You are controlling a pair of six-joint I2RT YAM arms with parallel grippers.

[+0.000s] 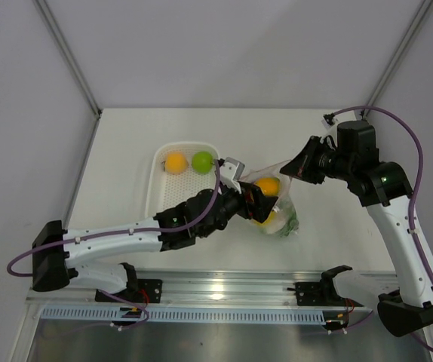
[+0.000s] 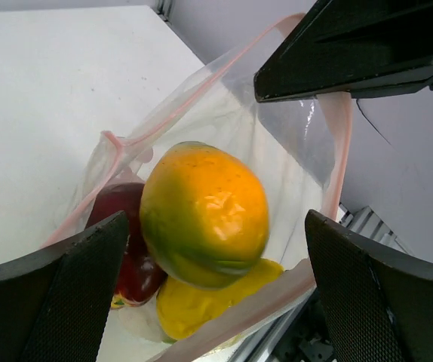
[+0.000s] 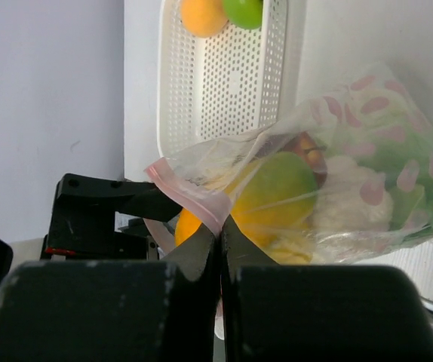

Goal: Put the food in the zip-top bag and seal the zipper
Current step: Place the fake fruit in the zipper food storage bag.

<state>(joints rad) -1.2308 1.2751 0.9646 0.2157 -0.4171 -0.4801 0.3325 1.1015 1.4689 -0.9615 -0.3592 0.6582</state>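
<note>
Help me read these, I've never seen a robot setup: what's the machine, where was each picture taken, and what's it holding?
Two robot arms are bolted to a white table. One picture looks down from above. The other two come from a camera on each arm's wrist. The right hand is shut on the pink zipper of a clear bag, gripping that edge. The left hand is open at the bag's mouth, with its fingers on either side of an orange-green fruit but not gripping it. A dark red apple lies deeper inside. A white basket holds an orange fruit and a lime-green fruit.
</note>
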